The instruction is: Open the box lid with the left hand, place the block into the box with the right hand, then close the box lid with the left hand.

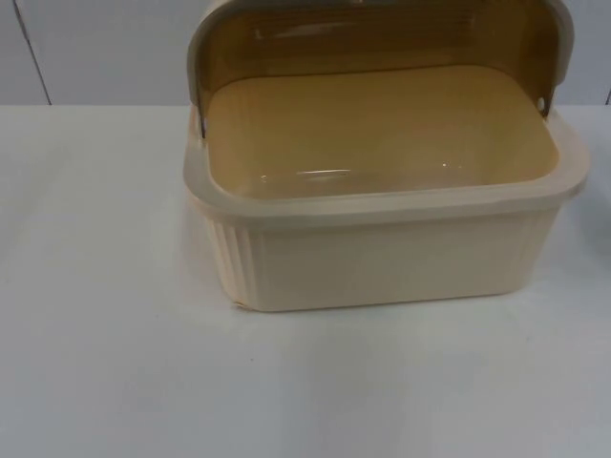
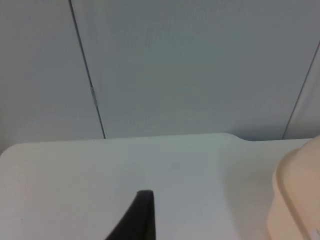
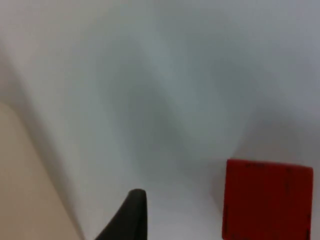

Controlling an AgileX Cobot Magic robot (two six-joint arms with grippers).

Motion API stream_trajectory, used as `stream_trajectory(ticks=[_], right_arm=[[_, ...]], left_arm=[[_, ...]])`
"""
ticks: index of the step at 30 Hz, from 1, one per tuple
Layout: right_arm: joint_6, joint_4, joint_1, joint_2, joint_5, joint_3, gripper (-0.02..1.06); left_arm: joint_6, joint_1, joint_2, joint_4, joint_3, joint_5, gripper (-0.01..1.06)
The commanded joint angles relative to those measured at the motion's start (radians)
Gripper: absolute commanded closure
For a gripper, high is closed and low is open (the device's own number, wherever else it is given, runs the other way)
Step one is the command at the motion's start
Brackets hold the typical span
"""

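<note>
With lid (image 1: 382, 38) already up on box (image 1: 382, 258), red block (image 3: 267, 200) on table near right gripper (image 3: 132, 215): looks light, rigid, slick; pinch flat sides. Left gripper (image 2: 142, 215) waiting beside box; finger spread unclear for both.

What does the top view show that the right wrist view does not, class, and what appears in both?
Top view alone: the box's open lid raised at the back, and the box's bare amber inside. Right wrist view alone: the red block lying on the white table, beside the right gripper's black fingertip. Both: the cream box and the table.
</note>
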Motion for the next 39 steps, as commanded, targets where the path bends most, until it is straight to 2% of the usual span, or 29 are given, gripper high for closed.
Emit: stream_trajectory(ticks=[1, 5, 8, 9, 11, 13, 17, 25, 37, 39], right_arm=[[0.009, 0.000, 0.008, 0.045, -0.001, -0.006, 0.00], [0.034, 0.000, 0.008, 0.099, 0.033, -0.013, 0.02], [0.116, -0.041, 0.008, 0.121, 0.038, -0.013, 0.12], [0.116, -0.041, 0.008, 0.121, 0.038, -0.013, 0.12], [0.215, -0.117, 0.008, 0.121, 0.032, -0.013, 0.22], [0.276, -0.196, 0.008, 0.123, 0.032, -0.015, 0.25], [0.280, -0.237, 0.008, 0.146, 0.032, -0.016, 0.25], [0.279, -0.226, 0.010, 0.158, -0.033, -0.016, 0.25], [0.300, -0.222, 0.010, 0.164, -0.067, -0.016, 0.25], [0.302, -0.199, 0.010, 0.180, -0.070, -0.016, 0.25]], left_arm=[[-0.005, 0.002, -0.006, 0.010, -0.002, -0.001, 0.00], [-0.005, 0.002, -0.006, 0.010, -0.002, -0.001, 0.00], [-0.005, 0.002, -0.006, 0.010, -0.002, -0.001, 0.00], [-0.005, 0.002, -0.006, 0.010, -0.002, -0.001, 0.00], [-0.005, 0.002, -0.006, 0.010, -0.002, -0.001, 0.00], [-0.005, 0.002, -0.006, 0.010, -0.002, -0.001, 0.00], [-0.005, 0.002, -0.006, 0.010, -0.002, -0.004, 0.00], [-0.005, 0.002, -0.006, 0.012, -0.002, -0.004, 0.00], [-0.005, 0.002, -0.006, 0.024, -0.002, -0.004, 0.00], [-0.005, 0.002, -0.006, 0.029, -0.002, -0.004, 0.00]])
